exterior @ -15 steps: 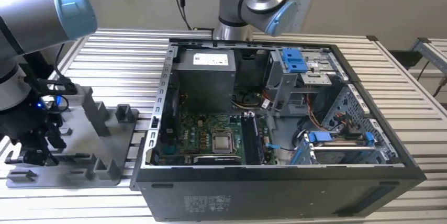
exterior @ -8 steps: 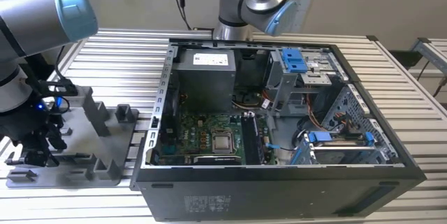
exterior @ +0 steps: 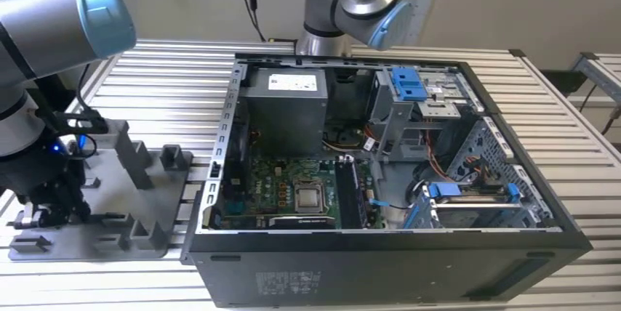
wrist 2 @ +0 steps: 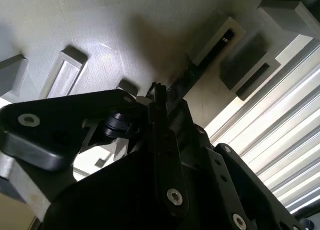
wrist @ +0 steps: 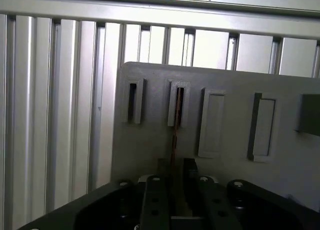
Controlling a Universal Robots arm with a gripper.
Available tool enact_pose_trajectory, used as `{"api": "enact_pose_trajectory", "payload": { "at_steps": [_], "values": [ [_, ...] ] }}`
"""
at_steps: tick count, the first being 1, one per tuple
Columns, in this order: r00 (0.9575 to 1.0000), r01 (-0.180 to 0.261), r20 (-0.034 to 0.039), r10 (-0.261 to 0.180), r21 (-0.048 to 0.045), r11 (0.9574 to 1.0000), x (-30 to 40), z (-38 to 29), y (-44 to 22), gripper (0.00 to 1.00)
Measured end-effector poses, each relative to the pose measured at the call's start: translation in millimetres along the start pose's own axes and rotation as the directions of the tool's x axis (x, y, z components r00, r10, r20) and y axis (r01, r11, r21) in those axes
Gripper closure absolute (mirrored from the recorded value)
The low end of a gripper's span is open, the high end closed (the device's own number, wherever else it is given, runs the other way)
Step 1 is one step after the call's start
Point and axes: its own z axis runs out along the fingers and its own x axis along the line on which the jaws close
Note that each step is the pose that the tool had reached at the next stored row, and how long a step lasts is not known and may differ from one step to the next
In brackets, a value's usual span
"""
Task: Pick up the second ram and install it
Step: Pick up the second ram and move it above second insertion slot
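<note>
The second ram (wrist: 175, 125) is a thin dark strip standing on edge in a slot of the grey tray (wrist: 150, 140). My gripper (wrist: 175, 167) is down over it, one finger on each side, closing on the second ram's near end. In the second wrist view the dark ram (wrist 2: 200, 64) runs from its slot into the gripper (wrist 2: 167, 97) above the tray (wrist 2: 100, 29). In the exterior view the gripper (exterior: 43, 216) sits low over the tray (exterior: 107, 242) at that view's left.
An open computer case (exterior: 543, 231) lies beside the tray, with a green motherboard (exterior: 281, 187), long black sockets (exterior: 350, 195) and a grey power-supply box (exterior: 286, 107) inside. Upright pegs (exterior: 131, 155) rise from the tray. Another arm (exterior: 350, 6) stands behind the case.
</note>
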Motion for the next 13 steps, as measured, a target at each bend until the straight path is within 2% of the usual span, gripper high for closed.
{"api": "enact_pose_trajectory", "payload": {
  "at_steps": [1,2,7,8,13],
  "values": [
    [1.0000,0.000,0.0000,0.000,0.0000,1.0000,0.0,0.0,0.0,0.73],
    [1.0000,0.000,0.0000,0.000,0.0000,1.0000,0.0,0.0,0.0,0.79],
    [1.0000,0.000,0.0001,0.000,0.0000,1.0000,0.0,0.1,0.0,0.82],
    [1.0000,0.000,0.0001,0.000,0.0001,1.0000,0.0,0.2,0.0,0.86],
    [1.0000,0.000,0.0000,0.000,0.0000,1.0000,0.0,0.2,0.0,0.86]
  ]
}}
